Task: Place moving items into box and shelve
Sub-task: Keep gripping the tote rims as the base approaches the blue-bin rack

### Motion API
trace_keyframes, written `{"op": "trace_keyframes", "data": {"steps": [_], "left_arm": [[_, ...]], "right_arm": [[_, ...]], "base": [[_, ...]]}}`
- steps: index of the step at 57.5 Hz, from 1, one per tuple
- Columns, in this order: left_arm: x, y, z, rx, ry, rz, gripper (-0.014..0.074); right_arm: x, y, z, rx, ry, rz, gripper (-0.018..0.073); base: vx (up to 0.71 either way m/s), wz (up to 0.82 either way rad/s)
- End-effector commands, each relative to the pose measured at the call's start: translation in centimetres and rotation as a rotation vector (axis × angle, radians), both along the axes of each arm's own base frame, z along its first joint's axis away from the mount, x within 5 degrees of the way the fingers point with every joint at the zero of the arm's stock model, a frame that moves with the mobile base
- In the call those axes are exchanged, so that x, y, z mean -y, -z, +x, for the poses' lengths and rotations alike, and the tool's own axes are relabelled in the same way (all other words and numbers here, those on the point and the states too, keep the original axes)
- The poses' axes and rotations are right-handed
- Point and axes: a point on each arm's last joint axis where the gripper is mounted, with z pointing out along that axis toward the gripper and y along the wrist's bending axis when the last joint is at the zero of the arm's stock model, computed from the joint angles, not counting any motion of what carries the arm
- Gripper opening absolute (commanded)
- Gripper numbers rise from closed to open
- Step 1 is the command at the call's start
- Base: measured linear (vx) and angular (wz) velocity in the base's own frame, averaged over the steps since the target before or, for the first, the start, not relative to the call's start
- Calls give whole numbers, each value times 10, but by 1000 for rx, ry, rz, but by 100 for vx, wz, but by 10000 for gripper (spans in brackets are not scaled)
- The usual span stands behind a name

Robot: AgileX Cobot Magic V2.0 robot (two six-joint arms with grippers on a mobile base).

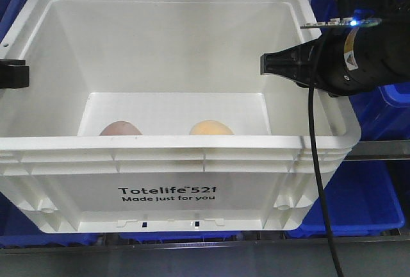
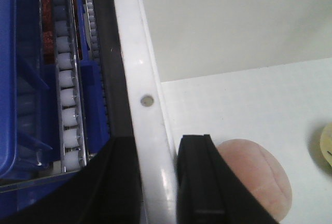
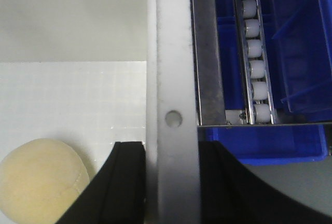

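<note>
Two buns in the crate [image 1: 168,190] — seamed bun [image 1: 120,128] left, other bun [image 1: 211,127] right, apart. Left gripper [image 2: 158,182] and right gripper [image 3: 171,182] straddle opposite crate walls; bins [image 1: 365,206] below.

The right gripper [image 3: 171,182] straddles the crate's rim [image 3: 174,79], one finger inside, one outside. The yellow bun [image 3: 39,180] lies inside; blue bins [image 3: 280,136] and rollers [image 3: 251,53] outside.

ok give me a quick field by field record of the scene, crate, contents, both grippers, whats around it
crate: white Totelife box, open top
contents: pinkish bun left, yellow-orange bun right, both on the floor, apart
left gripper: straddles the left rim, one finger inside near the pinkish bun
right gripper: straddles the right rim
surroundings: blue bins, roller rails
</note>
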Motion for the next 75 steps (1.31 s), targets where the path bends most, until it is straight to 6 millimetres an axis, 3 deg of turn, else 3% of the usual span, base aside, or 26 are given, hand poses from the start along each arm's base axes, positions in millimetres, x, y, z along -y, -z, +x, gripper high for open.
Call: {"op": "trace_keyframes", "data": {"steps": [1, 75], "left_arm": [[5, -31, -1, 214, 43, -73, 119], [5, -31, -1, 214, 43, -73, 119]], "right_arm": [[1, -29, 1, 186, -68, 19, 75], [1, -29, 1, 186, -68, 19, 75]], "base": [[13, 9], [8, 0]]}}
